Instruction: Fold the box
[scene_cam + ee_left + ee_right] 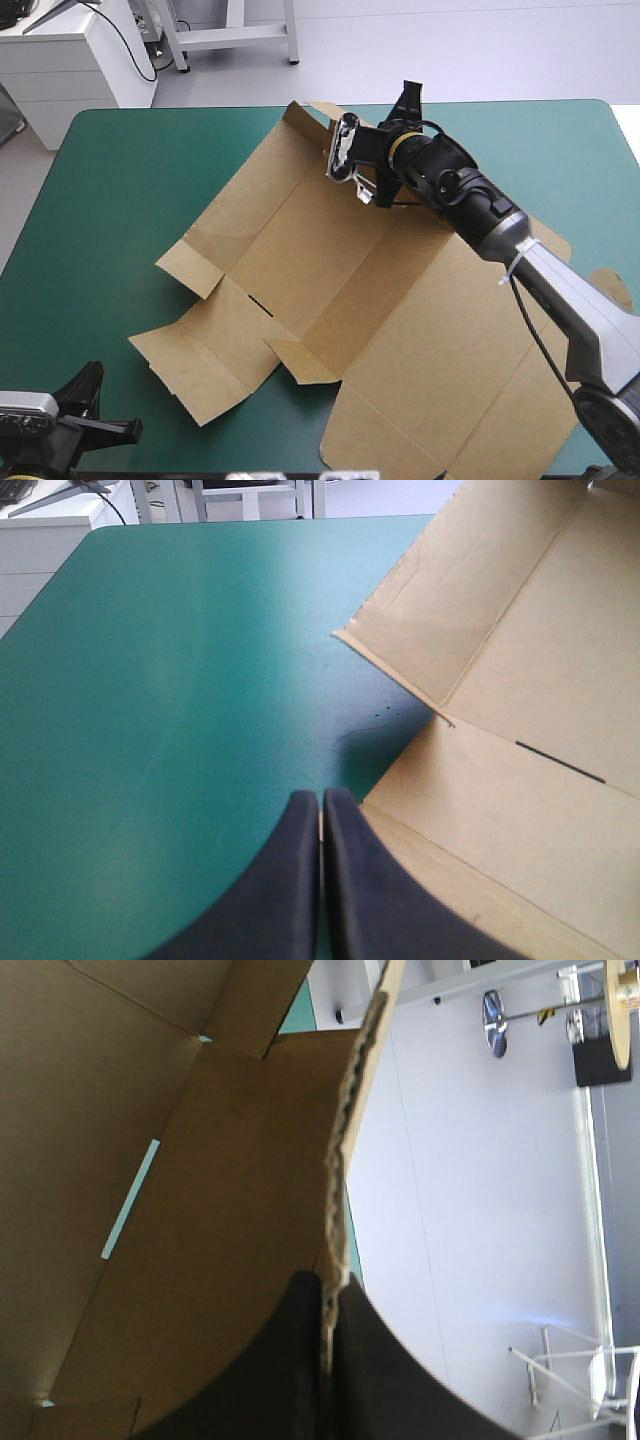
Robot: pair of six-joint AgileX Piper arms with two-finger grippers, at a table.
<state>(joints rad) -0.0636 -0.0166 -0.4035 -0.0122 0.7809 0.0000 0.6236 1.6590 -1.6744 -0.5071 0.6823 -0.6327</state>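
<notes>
While the box [340, 290] lies mostly flat across the middle and right of the teal-green table [120, 170], this fold is barely under way: no walls tucked, no tray formed, so there's nothing in it and nowhere yet to hold anything. The right gripper [328, 1295] is clenched on the board's far edge, the sheet pinched between its black fingers and that far panel tipped up off the table. The left gripper [322, 805] is pressed together on nothing, just beside the near-left flap. Raising and tucking the walls all looks left to do
</notes>
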